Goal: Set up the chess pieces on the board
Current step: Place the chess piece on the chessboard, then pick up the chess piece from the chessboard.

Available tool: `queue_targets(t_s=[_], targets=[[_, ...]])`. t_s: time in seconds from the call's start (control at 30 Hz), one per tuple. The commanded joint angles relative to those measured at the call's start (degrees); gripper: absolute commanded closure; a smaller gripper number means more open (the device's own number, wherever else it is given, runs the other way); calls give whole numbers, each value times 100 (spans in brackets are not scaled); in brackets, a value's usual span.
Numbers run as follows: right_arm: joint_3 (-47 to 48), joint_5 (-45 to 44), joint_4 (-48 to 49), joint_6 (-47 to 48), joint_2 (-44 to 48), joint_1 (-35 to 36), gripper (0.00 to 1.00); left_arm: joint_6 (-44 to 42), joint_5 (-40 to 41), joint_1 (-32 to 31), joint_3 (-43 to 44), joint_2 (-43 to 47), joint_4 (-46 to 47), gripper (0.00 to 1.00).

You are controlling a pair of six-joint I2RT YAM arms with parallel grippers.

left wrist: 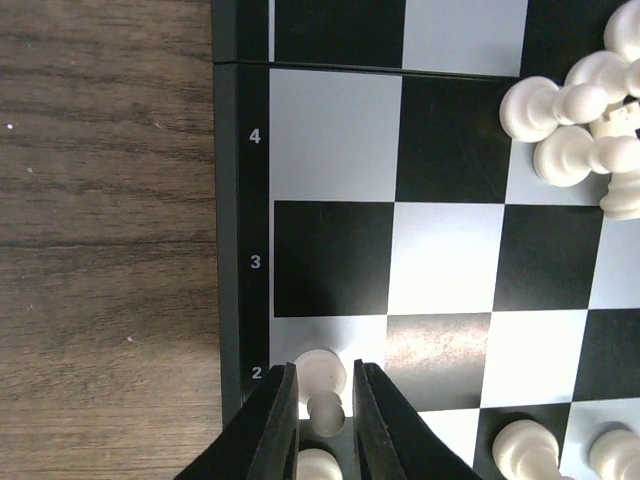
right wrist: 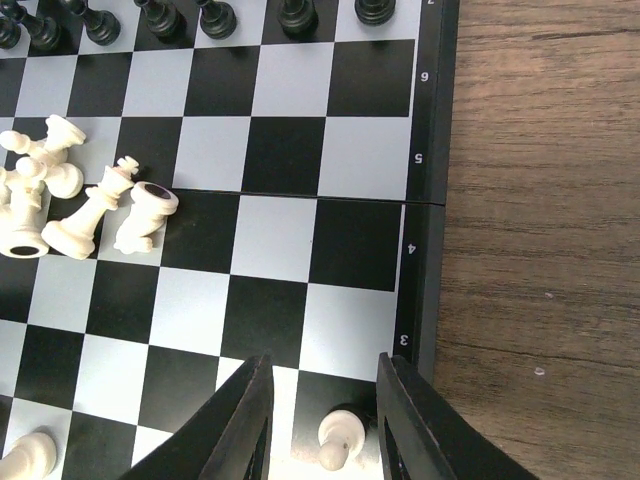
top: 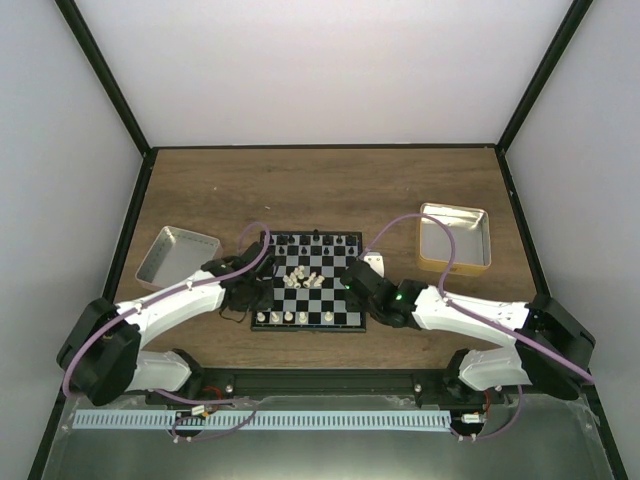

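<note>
Black chess pieces (right wrist: pixel 290 15) line the small chequered chessboard (top: pixel 330 300) far ahead. Left pincer (left wrist: pixel 325 372) gapes around a cream-white pawn (left wrist: pixel 326 408). Right pincer (right wrist: pixel 323 362) gapes around a second cream-white pawn (right wrist: pixel 340 440). A toppled cream-white heap (right wrist: pixel 90 215) ahead is unplaced.

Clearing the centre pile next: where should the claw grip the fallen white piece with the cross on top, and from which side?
Probably the narrow waist of the cross-topped piece, from straight above, closing across its length. It lies on its side, wide base at one end, cross at the other; a toppled neighbour lies close alongside, so room is tight.
</note>
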State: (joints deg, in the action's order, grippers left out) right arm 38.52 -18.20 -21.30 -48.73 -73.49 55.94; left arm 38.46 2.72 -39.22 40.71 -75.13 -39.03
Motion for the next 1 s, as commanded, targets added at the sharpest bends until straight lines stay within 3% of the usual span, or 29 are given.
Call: queue_targets(t_s=[0.0, 0.13, 0.47, 0.6, 0.73, 0.87, 0.97], targets=[[-16, -96, 82, 9, 28, -64, 69, -56, -15, -23, -30, -41, 63, 80], [-14, -111, 58, 5, 55, -58, 69, -72, -60, -23, 46, 8, 36, 72], [-62, -217, -157, -153, 537, -59, 69, -380, 50, -57, 580, 435, -4, 62], [-76, -263, -284, -187, 893, -62, 69, -658, 320, -155, 913, 195, 23, 61], [-42, -378, -502, -265, 1196, -57, 69, -775, 342, -186, 1143, -273, 250, 63], [-39, -515, -681, -370, 1442, -57, 69, -760, 485, -183, 1285, -734, 540, 78], [-61, -630, -764, -439, 1595, -60, 69, -677, 605, -177, 1435, -1110, 697, 81]])
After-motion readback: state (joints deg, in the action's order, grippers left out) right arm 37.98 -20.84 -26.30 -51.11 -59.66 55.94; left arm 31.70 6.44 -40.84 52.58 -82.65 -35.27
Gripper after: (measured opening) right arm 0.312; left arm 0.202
